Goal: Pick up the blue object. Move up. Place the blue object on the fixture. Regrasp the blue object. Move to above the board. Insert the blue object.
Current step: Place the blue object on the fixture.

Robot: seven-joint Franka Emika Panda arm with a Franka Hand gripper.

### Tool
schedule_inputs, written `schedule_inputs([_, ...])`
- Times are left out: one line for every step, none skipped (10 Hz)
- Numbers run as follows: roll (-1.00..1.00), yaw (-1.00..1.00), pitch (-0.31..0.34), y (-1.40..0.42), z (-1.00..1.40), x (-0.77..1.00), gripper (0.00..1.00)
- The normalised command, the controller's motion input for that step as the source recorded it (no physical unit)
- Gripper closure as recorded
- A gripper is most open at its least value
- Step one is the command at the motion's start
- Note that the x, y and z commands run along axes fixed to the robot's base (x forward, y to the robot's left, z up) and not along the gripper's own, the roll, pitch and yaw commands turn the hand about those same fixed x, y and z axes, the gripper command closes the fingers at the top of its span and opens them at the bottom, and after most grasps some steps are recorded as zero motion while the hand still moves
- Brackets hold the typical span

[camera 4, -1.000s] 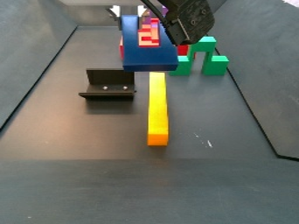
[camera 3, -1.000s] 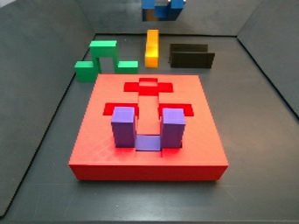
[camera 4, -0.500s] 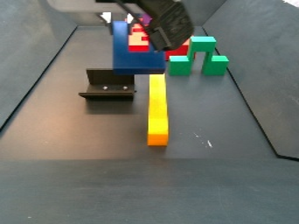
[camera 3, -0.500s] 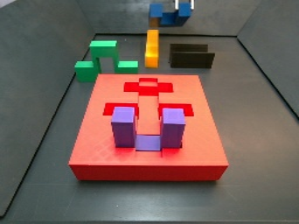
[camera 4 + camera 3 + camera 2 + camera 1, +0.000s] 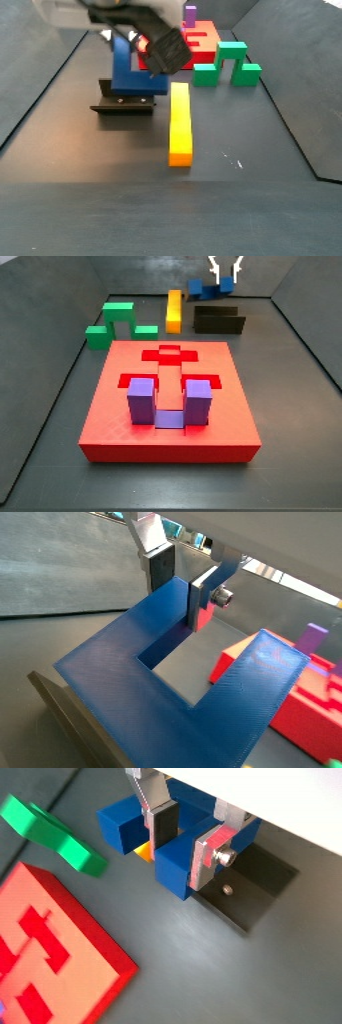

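The gripper (image 5: 144,42) is shut on the dark blue U-shaped object (image 5: 123,66), its fingers clamping one prong. It holds the object right over the black fixture (image 5: 123,100); I cannot tell whether they touch. In a side view the gripper (image 5: 223,270) hangs at the far end with the blue object (image 5: 206,290) just behind the fixture (image 5: 219,322). Both wrist views show the silver fingers (image 5: 210,856) (image 5: 203,594) on the blue object (image 5: 171,860) (image 5: 160,692). The fixture (image 5: 257,886) lies beside it. The red board (image 5: 170,406) lies apart, also seen in a wrist view (image 5: 47,953).
A purple U-shaped block (image 5: 167,402) sits in the board's recess. A yellow bar (image 5: 179,122) lies beside the fixture. A green U-shaped block (image 5: 116,324) (image 5: 234,62) lies near the board's far corner. Grey walls ring the floor.
The gripper has carried the blue object down and sideways from high above the floor to right over the fixture. Nothing else moved.
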Motion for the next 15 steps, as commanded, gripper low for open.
schedule_inputs([-0.08,0.00,-0.189,-0.08,-0.33,0.47,1.00])
schedule_inputs([-0.08,0.00,-0.143,-0.10,-0.26,0.42,1.00])
schedule_inputs([-0.09,0.00,-0.143,-0.10,-0.18,0.33,1.00])
schedule_inputs([-0.28,-0.09,-0.226,-0.05,-0.05,0.24,1.00])
schedule_inputs([-0.50,-0.13,-0.300,0.00,0.00,0.18,1.00])
schedule_inputs([-0.56,-0.10,-0.280,0.00,0.00,0.19,1.00])
schedule_inputs([-0.63,-0.10,-0.283,0.01,0.00,0.13,1.00])
schedule_inputs([-0.41,-0.04,-0.180,0.00,-0.07,0.06,1.00])
schedule_inputs([0.00,0.00,-0.003,0.00,-0.09,0.00,1.00])
schedule_inputs([0.20,0.00,0.109,-0.03,-0.08,0.04,1.00])
schedule_inputs([0.42,-0.08,0.194,0.00,-0.02,0.15,1.00])
schedule_inputs([0.37,-0.21,0.260,0.00,0.00,0.17,1.00])
schedule_inputs([0.18,-0.32,0.443,0.00,0.00,0.20,1.00])
schedule_inputs([0.01,-0.33,0.480,-0.01,0.00,0.20,1.00])
schedule_inputs([0.00,-0.33,0.426,-0.04,0.00,0.15,1.00])
